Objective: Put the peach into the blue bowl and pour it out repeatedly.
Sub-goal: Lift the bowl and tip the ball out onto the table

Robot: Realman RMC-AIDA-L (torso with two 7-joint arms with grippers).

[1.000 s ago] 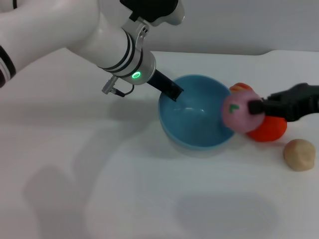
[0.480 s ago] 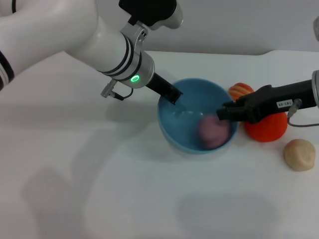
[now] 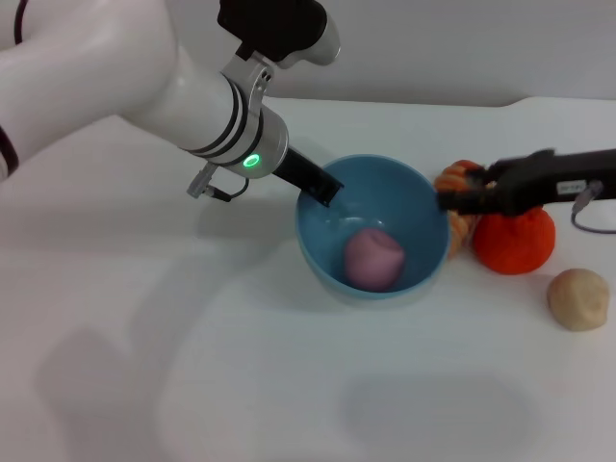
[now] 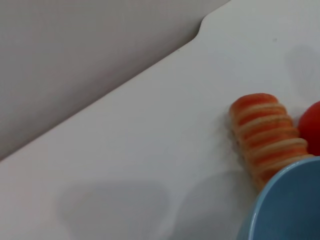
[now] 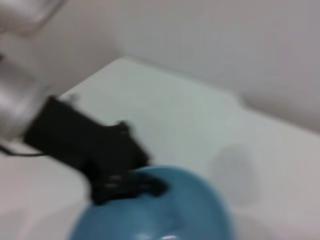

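The pale-pink peach (image 3: 373, 258) lies inside the blue bowl (image 3: 318, 252), on its bottom toward the near side. My left gripper (image 3: 323, 185) is shut on the bowl's far-left rim. In the right wrist view the same black gripper (image 5: 131, 186) clamps the rim of the blue bowl (image 5: 190, 210). My right gripper (image 3: 449, 199) hovers just past the bowl's right rim, open and holding nothing. The left wrist view catches only an arc of the bowl's rim (image 4: 280, 205).
A bright orange fruit (image 3: 517, 241) sits right of the bowl under the right arm, with a beige lump (image 3: 578, 298) nearer the front. An orange-and-cream striped object (image 4: 265, 135) lies against the bowl's far-right side. The table's far edge meets a grey wall.
The peach left my right gripper and dropped into the bowl, rolling to its bottom. The right gripper pulled back to the right of the rim. The left arm shifted slightly left with the bowl.
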